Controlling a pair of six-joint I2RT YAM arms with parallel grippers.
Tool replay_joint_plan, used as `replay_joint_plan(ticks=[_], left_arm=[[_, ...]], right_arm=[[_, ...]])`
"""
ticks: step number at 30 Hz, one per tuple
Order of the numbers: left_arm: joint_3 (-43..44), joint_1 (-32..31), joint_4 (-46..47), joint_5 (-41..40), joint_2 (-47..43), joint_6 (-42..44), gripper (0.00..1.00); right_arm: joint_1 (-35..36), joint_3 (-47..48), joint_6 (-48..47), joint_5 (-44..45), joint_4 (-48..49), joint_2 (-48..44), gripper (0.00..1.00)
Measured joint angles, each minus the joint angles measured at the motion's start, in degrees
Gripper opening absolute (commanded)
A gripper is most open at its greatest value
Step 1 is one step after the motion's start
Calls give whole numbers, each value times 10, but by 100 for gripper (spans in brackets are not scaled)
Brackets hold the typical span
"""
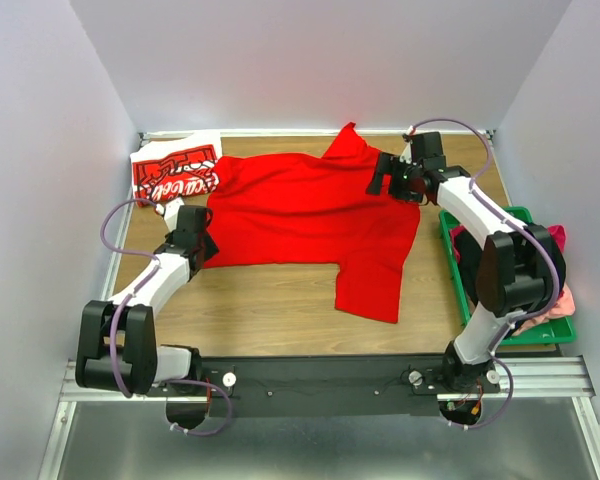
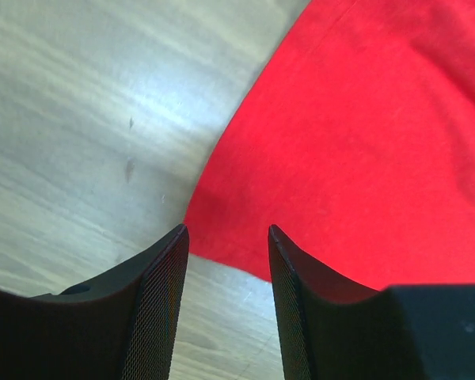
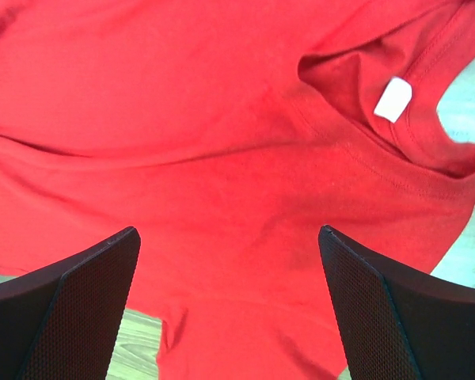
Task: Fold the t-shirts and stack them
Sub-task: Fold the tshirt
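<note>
On table [image 1: 270,300], flat red t-shirt [image 1: 310,210]

Two arms, same build. Left arm [image 1: 152,283] and right arm [image 1: 468,205] have white link shells and chunky black joint housings. A lavender cable loops along each: left cable [image 1: 104,232], right cable [image 1: 450,121]. Black bases sit on a black crossbar [image 1: 320,375] with two small white round knobs [image 1: 228,379]. Left gripper [image 2: 227,233] and right gripper [image 3: 228,231] are matte black with tapered fingers [image 3: 87,301] and fine mesh-textured inner faces.
</note>
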Motion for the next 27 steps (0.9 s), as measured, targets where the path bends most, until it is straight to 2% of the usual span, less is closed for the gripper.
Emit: replay_joint_plan(ticks=[14, 21, 23, 24, 25, 27], left_arm=[[-33, 26, 16, 4, 22, -17, 47], [-40, 32, 29, 13, 40, -18, 40], [-42, 32, 34, 16, 41, -17, 35], [-43, 32, 37, 17, 41, -17, 27], [-43, 32, 40, 18, 42, -18, 25], [-45, 33, 49, 22, 45, -18, 7]], right_arm=[[0, -14, 0, 0, -1, 0, 100], [0, -14, 0, 0, -1, 0, 100], [0, -14, 0, 0, -1, 0, 100], [0, -14, 0, 0, -1, 0, 100], [0, -14, 0, 0, -1, 0, 100], [0, -14, 0, 0, -1, 0, 100]])
